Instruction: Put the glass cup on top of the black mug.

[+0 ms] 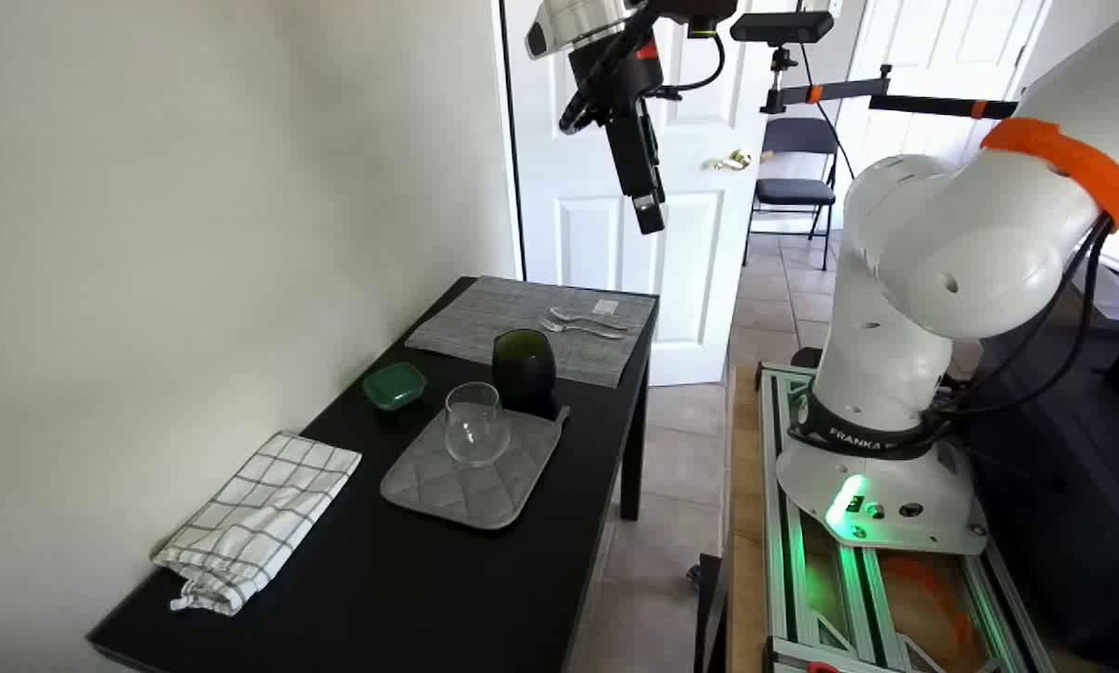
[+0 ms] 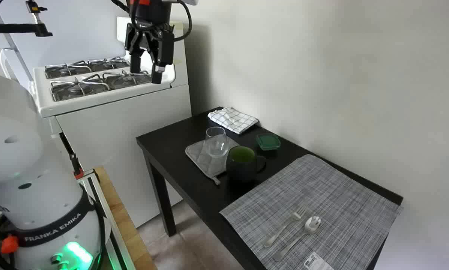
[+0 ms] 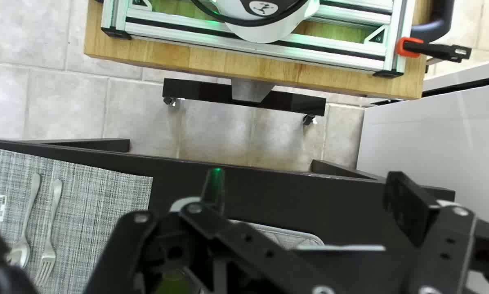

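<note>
On the potholder (image 2: 198, 155) (cushioning, I guess) sits the glass (image 2: 216, 145), far-left of the mug (image 2: 240, 167) in an exterior view; the gripper (image 2: 146, 76) hangs high, empty and spread, probably to fit around it.

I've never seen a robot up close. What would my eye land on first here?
Probably the big white robot arm beside the black table, with a green light glowing low on it. Next, its black gripper, hanging open and holding nothing, up in the air. Then, on the table, a clear glass standing on a grey quilted pad, near a black mug.
</note>
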Motion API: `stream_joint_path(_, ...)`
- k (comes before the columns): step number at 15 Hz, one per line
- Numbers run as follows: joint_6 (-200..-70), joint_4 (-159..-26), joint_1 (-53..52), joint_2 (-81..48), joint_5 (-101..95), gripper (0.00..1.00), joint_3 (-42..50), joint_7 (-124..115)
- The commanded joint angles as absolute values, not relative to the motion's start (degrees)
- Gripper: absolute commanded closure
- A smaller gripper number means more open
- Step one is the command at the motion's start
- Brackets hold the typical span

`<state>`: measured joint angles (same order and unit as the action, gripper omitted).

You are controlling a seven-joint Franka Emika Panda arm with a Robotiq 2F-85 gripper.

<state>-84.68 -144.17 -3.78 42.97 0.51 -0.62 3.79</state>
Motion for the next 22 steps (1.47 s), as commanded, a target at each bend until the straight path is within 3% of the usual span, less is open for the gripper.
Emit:
stream_joint_path(1, -84.6, -144.1, -3.6, 42.9, 0.6, 0.00, -0.8, 3.9)
stream_joint_path(10, -83.4, -141.8, -1.4, 43.7, -2.4, 0.00, -1.8, -0.1)
stream_joint_path(16, -98.7, -144.3, 1.9, 43.5, -9.7, 0.00, -2.9, -8.2)
stream_joint_path(22, -118.6, -149.5, 1.9, 40.0, -4.4, 0.00, -2.1, -13.0)
